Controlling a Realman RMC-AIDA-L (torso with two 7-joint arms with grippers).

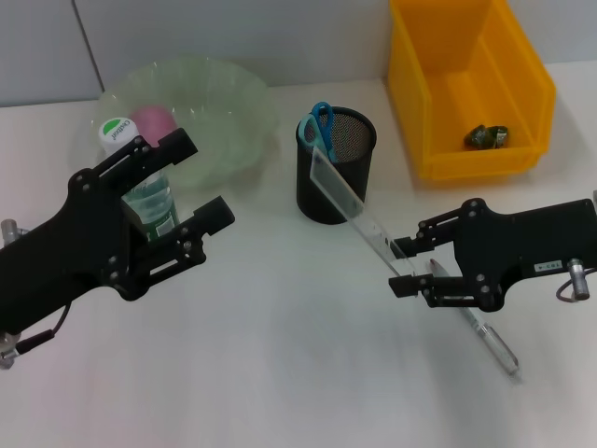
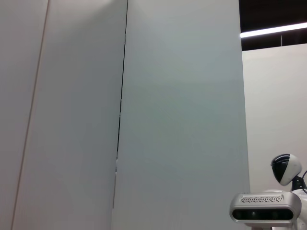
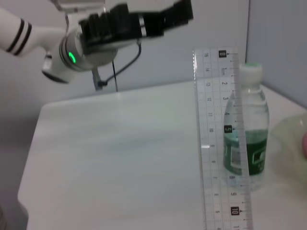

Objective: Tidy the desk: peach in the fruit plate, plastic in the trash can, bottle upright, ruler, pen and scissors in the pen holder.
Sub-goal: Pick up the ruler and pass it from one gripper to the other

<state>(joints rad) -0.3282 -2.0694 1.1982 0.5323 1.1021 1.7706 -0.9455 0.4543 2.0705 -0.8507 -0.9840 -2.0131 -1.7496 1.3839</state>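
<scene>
In the head view my right gripper (image 1: 403, 266) is shut on the near end of the clear ruler (image 1: 359, 210). The ruler slants up to the rim of the black mesh pen holder (image 1: 347, 177), where blue scissors (image 1: 320, 121) stand. A clear pen (image 1: 485, 334) lies on the table just beside the right gripper. My left gripper (image 1: 205, 177) is open in front of the upright bottle (image 1: 149, 201) with the white cap. A pink peach (image 1: 154, 119) sits in the green fruit plate (image 1: 233, 112). The right wrist view shows the ruler (image 3: 223, 139), the bottle (image 3: 247, 129) and the left gripper (image 3: 139, 21).
A yellow bin (image 1: 471, 89) at the back right holds a crumpled dark plastic piece (image 1: 487, 136). The white table (image 1: 280, 355) stretches out in front. The left wrist view shows only a wall and another robot (image 2: 268, 206).
</scene>
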